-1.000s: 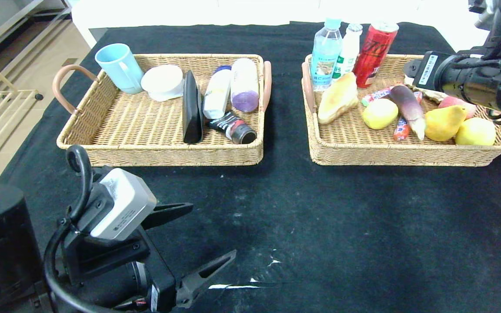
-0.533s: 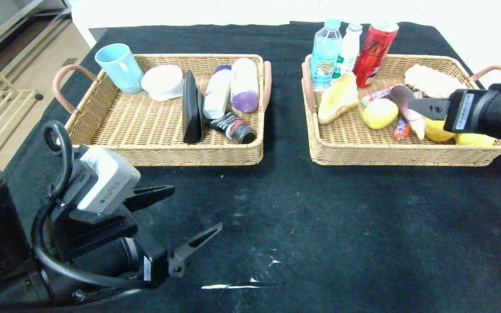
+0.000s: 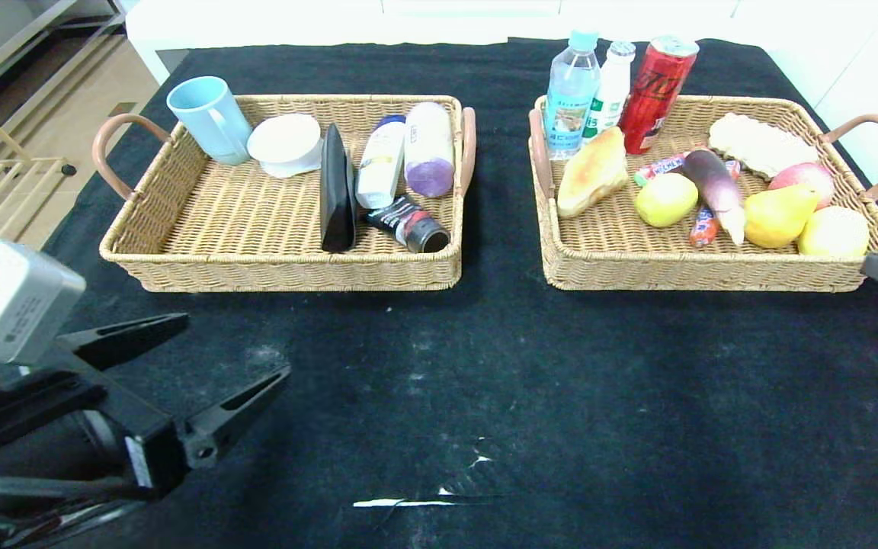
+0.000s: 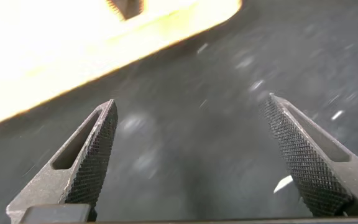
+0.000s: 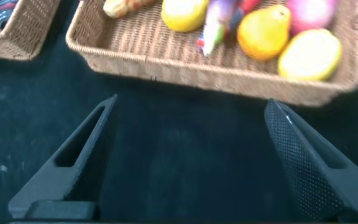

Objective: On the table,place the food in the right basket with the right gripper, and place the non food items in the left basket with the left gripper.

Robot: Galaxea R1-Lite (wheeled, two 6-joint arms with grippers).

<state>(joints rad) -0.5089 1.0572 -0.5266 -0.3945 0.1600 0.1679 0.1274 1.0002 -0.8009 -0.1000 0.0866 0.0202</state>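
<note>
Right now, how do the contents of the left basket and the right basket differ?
The left basket holds non-food: a blue cup, a black case and a white bottle; the right basket holds food: a croissant, an eggplant and a pear. The left's near-left part is bare; the right's floor is crowded. Both are tan wicker trays with loop handles.

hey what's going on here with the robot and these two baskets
Sorting looks finished. The left basket holds non-food: the black case, white bottle and blue cup. The right basket holds food: croissant, lemon and eggplant. Nothing loose shows on the table. The left pincer hangs open and empty over the near cloth; the right pincer, open and empty, sits just in front of its basket.
</note>
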